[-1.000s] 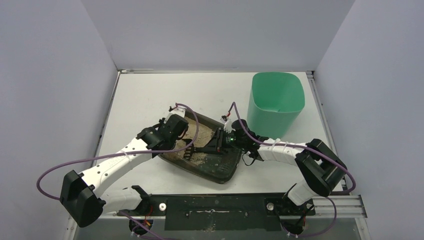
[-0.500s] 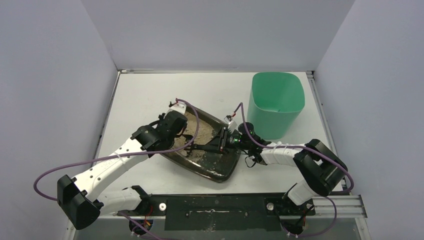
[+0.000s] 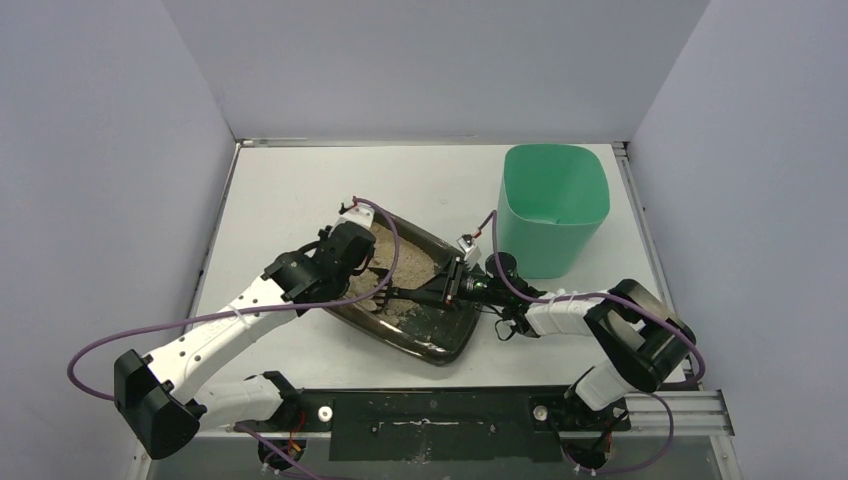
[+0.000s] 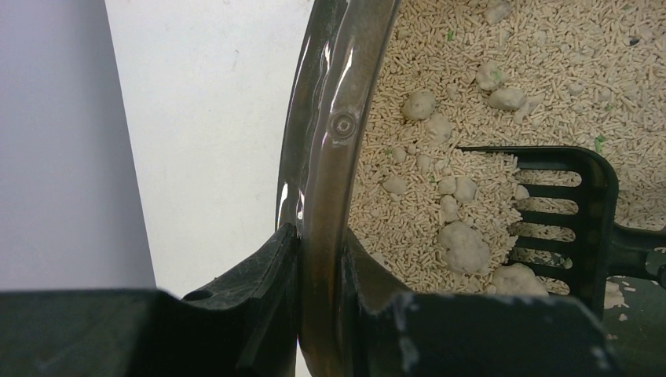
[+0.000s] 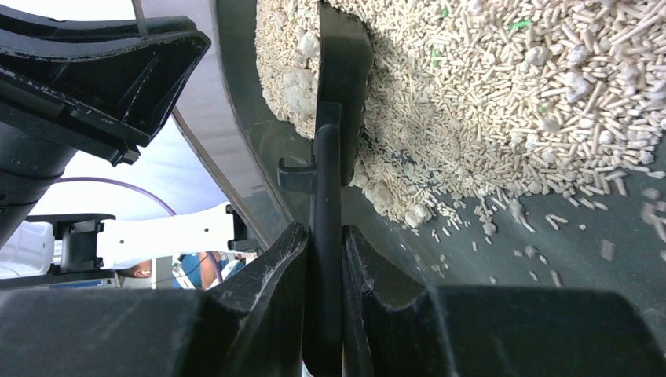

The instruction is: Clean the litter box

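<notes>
The litter box point(image 3: 452, 342) is a dark tray with beige granules and pale clumps, lying at an angle mid-table. My left gripper point(image 3: 352, 270) is shut on its left rim; the left wrist view shows the rim point(image 4: 330, 141) pinched between the jaws of that gripper point(image 4: 320, 259). My right gripper point(image 3: 452, 289) is shut on the handle of a black slotted scoop point(image 3: 385, 297). In the right wrist view the handle point(image 5: 328, 196) runs up from this gripper point(image 5: 323, 251) into the litter. The scoop head point(image 4: 577, 204) lies among clumps point(image 4: 463, 247).
A tall mint-green bin point(image 3: 553, 205) stands at the back right, just behind the right arm. White table point(image 3: 290, 190) lies to the left of and behind the tray. Grey walls enclose three sides. Purple cables loop off both arms.
My left gripper has shifted slightly back and up with the tray's rim, and the tray has moved with it. The right wrist has turned and risen a little, with the scoop still in the litter.
</notes>
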Controlling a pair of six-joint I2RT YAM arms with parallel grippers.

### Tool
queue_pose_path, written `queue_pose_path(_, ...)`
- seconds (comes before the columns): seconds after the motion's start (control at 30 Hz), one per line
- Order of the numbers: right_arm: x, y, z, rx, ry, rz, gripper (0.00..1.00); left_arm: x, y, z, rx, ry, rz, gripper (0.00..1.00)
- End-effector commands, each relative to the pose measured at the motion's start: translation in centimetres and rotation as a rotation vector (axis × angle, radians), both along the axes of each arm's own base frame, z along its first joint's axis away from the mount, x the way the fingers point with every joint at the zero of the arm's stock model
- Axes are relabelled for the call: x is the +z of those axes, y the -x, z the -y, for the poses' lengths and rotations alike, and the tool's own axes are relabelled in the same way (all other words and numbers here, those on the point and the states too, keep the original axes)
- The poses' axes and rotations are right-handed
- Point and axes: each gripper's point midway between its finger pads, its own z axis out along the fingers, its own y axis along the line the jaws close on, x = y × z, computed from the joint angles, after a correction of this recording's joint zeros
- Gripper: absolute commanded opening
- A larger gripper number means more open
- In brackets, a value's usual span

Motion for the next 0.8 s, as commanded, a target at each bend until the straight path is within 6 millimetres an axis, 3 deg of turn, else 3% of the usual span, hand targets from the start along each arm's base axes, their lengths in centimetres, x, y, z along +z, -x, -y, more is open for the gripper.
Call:
queue_pose_path(0.0,2.3,-0.7,-0.7,-0.031,-0.087,0.086,0.0,8.1,-2.9,2.7,0.054,0.303,0.294,0.0)
queue_pose_path(0.03,2.5,-0.5,-1.0,-0.002,-0.09,0.085,0.0,7.9,-2.9,2.6,0.055,0.297,0.29,0.0)
queue_pose_path(0.13,2.7,-1.7,0.9,-0.1,-0.127,0.081,0.0,7.5,-2.8,2.4,0.064,0.285,0.283,0.0)
queue_pose_path(0.23,3.8,-1.3,0.5,-0.04,-0.134,0.117,0.0,7.0,-2.7,2.3,0.068,0.276,0.277,0.0)
queue_pose_path(0.3,4.4,-2.3,2.2,-0.125,-0.157,0.127,0.0,6.7,-2.7,2.0,0.079,0.267,0.275,0.0)
queue_pose_path(0.4,5.3,-1.8,1.8,-0.081,-0.158,0.155,0.0,5.9,-2.7,1.9,0.085,0.254,0.269,0.0)
queue_pose_path(0.47,5.6,-2.4,3.1,-0.143,-0.177,0.148,0.0,5.6,-2.8,2.0,0.089,0.255,0.265,0.0)
queue_pose_path(0.77,6.2,-1.6,3.6,-0.11,-0.185,0.172,0.0,4.6,-3.1,2.3,0.094,0.256,0.253,0.0)
